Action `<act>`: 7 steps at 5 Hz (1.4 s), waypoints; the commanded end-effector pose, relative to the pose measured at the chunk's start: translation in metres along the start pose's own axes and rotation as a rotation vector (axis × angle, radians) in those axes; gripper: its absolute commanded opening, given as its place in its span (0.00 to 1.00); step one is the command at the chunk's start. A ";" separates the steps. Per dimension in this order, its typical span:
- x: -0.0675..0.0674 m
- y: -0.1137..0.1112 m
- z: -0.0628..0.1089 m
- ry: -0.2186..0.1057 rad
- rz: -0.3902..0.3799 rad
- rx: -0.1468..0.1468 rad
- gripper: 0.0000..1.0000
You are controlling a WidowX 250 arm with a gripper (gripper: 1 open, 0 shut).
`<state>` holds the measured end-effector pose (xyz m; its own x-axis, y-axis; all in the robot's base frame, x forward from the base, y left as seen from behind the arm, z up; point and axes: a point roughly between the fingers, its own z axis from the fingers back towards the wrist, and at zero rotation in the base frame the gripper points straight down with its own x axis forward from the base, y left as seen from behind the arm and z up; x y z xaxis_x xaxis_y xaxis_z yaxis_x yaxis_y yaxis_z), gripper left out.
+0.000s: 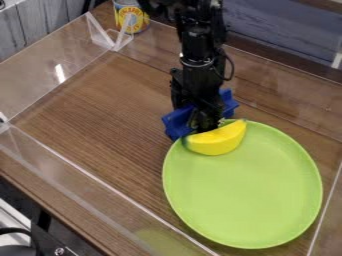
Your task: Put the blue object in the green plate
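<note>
The blue object (pixel 177 122) is a dark-blue block on the wooden table, just off the far-left rim of the green plate (pixel 247 190). My gripper (pixel 201 118) comes straight down on the block, its black fingers around it; part of the block shows on each side of the fingers. Whether the fingers are closed on it I cannot tell. A yellow banana-shaped piece (pixel 217 139) lies on the plate's far-left rim, touching the block and the gripper's tip.
A clear plastic wall (pixel 54 70) rings the wooden table on the left and front. A yellow-and-white container (pixel 128 16) stands at the back left behind the arm. A grey panel runs along the back.
</note>
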<state>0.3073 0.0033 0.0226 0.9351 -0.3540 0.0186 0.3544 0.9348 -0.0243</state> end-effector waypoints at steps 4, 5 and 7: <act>0.000 -0.008 0.015 0.017 -0.001 0.020 0.00; -0.002 -0.010 0.019 0.025 -0.002 0.024 0.00; -0.004 -0.013 0.026 0.038 -0.004 0.032 0.00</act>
<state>0.2920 -0.0017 0.0289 0.9377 -0.3381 -0.0796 0.3377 0.9411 -0.0182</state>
